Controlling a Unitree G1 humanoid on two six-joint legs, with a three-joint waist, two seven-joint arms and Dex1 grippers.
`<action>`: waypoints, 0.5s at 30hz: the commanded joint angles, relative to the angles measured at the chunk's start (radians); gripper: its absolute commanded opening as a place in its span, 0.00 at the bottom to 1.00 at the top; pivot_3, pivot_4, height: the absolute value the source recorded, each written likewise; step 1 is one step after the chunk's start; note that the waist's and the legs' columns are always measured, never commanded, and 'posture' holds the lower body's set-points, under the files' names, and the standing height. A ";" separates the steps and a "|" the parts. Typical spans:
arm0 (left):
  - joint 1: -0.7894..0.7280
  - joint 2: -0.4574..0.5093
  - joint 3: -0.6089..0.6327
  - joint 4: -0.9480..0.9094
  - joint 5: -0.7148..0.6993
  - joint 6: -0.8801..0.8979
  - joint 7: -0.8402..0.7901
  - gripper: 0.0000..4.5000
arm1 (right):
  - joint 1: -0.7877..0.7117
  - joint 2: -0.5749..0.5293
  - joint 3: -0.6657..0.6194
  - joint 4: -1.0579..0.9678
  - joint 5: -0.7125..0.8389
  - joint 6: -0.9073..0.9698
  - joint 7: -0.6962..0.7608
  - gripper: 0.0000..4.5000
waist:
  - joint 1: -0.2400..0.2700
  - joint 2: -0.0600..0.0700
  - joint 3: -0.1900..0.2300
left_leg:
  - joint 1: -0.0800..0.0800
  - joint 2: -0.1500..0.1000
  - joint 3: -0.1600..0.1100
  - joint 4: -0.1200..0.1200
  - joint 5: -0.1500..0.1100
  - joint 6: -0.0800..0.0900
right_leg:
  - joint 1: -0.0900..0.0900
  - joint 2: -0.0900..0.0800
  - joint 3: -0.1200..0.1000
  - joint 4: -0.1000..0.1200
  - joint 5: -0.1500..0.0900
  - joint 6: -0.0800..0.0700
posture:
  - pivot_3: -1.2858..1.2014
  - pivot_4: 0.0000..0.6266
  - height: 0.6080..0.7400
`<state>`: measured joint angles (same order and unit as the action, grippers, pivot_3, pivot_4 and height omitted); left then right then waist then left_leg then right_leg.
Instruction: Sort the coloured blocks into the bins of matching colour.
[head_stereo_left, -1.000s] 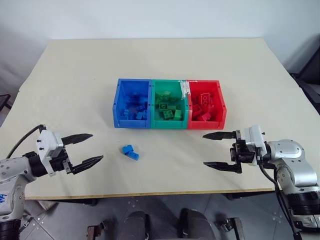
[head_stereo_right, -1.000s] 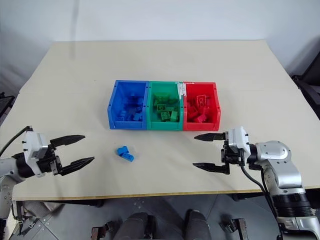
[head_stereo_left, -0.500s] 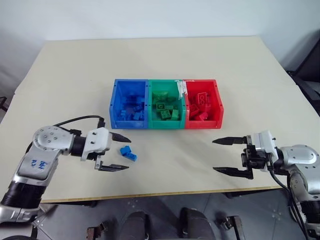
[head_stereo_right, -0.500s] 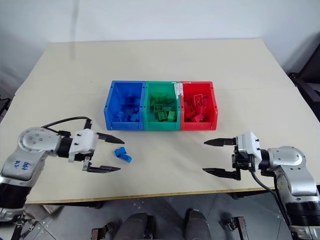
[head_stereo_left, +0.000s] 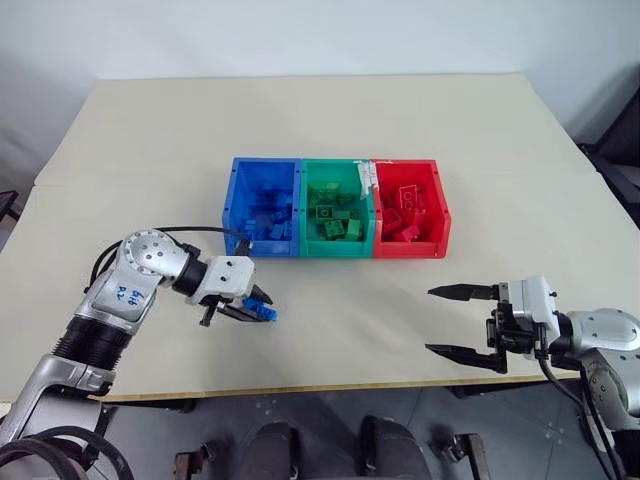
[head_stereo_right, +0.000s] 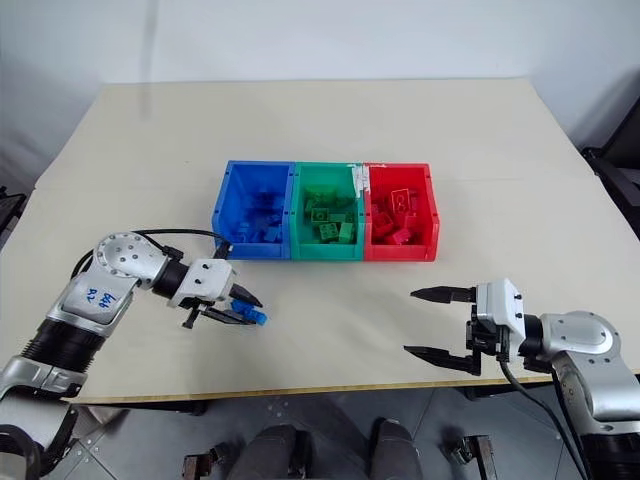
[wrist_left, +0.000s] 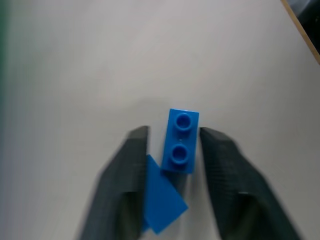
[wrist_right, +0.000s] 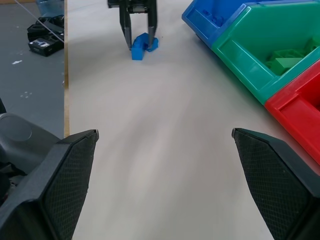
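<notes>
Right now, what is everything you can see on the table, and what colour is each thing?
table: one, pale beige, under everything.
bins: three joined in a row at the table's middle; blue on the left, green in the middle, red on the right.
blocks in the bins: several in each, too heaped to count; blue in the blue bin, green in the green, red in the red.
loose blue blocks: two, touching each other, on the table in front of the blue bin, between the left tool's fingers.
left tool: one, black fingers, closing on the loose blue blocks.
right tool: one, black fingers, open, holding nothing, near the table's front edge on the right.
</notes>
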<state>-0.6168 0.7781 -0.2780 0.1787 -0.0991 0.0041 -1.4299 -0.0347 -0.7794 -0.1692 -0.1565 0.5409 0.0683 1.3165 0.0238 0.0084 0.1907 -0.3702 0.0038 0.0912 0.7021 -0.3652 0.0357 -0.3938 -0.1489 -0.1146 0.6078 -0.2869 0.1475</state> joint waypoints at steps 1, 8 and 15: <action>0.001 -0.008 -0.007 0.003 0.009 -0.017 -0.007 0.10 | 0.004 0.002 -0.033 -0.027 0.022 -0.010 -0.009 1.00 | 0.000 0.000 0.000 | 0.000 0.000 0.000 0.000 0.000 0.000 | 0.000 0.000 0.000 0.000 0.000 0.000 | 0.52 0.24 1.00; 0.001 -0.066 0.092 -0.025 -0.099 0.069 0.060 0.10 | -0.012 0.018 -0.036 -0.015 0.032 -0.012 -0.032 1.00 | 0.002 0.000 0.000 | 0.000 0.000 -0.001 0.001 0.000 0.000 | 0.000 0.000 0.000 0.000 0.000 0.000 | 0.52 0.24 1.00; -0.020 -0.167 0.323 -0.106 -0.293 0.314 0.305 0.10 | -0.009 0.113 -0.153 -0.104 0.167 0.074 -0.231 1.00 | 0.000 0.000 0.000 | 0.000 0.006 -0.009 0.002 0.000 0.000 | 0.000 0.000 0.000 0.001 0.000 0.000 | 0.52 0.24 1.00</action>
<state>-0.6211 0.6168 -0.0147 0.1111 -0.3443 0.2850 -1.1820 -0.0460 -0.6767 -0.2796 -0.2130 0.6652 0.1371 1.1229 0.0238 0.0082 0.1908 -0.3706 0.0097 0.0819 0.7037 -0.3651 0.0359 -0.3936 -0.1491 -0.1150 0.6093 -0.2868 0.1477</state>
